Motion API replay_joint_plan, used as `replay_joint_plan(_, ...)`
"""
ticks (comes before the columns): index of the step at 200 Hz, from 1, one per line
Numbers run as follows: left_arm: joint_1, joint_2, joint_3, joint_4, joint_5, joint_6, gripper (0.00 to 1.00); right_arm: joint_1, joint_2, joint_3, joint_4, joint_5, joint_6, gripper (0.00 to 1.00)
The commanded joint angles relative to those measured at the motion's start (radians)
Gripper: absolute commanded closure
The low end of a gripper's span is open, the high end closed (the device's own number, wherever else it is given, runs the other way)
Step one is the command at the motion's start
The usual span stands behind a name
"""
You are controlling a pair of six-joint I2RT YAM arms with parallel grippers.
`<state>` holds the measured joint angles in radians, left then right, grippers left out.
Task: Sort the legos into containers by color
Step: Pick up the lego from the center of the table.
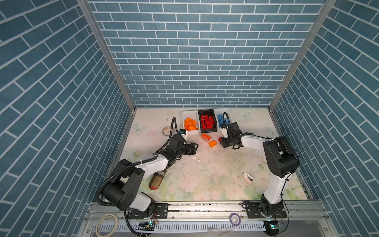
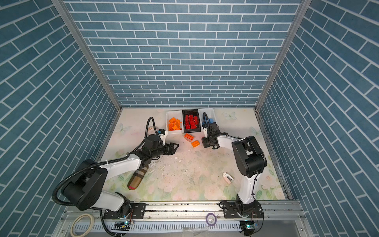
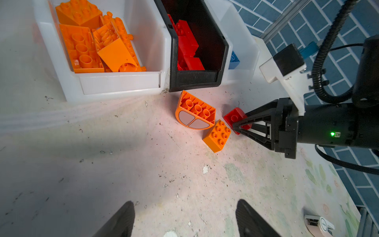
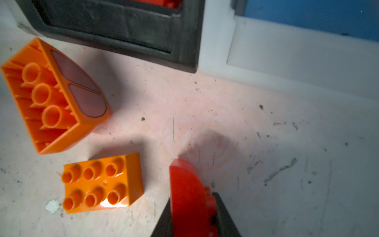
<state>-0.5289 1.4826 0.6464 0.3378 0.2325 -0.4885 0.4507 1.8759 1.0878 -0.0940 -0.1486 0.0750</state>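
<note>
Red lego [image 3: 233, 117], glossy rounded studded plastic, between jaws of right gripper [image 3: 238, 125]

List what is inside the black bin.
Only red bricks show inside the black bin. Whatever lies beneath the top bricks, and most of the bin's floor, is covered by them.

Blue brick-patterned walls [image 1: 201, 51], scuffed floral tabletop [image 1: 215, 180]

Left tool [image 3: 184, 220] spread wide, right tool [image 3: 238, 125] pinched together low.
</note>
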Motion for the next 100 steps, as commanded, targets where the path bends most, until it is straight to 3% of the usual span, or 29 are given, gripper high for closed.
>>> replay_joint_plan(1, -0.008, 0.011, 0.01, 0.05, -0.008, -0.012, 0.2, 0.004, -0.071, 0.035, 0.004, -0.058, 0.05, 0.79)
replay_joint_plan(100, -0.026, 0.016, -0.01, 0.098, -0.054, -0.044, 0.12, 0.006, -0.091, 0.095, 0.097, -0.146, 0.218, 0.79)
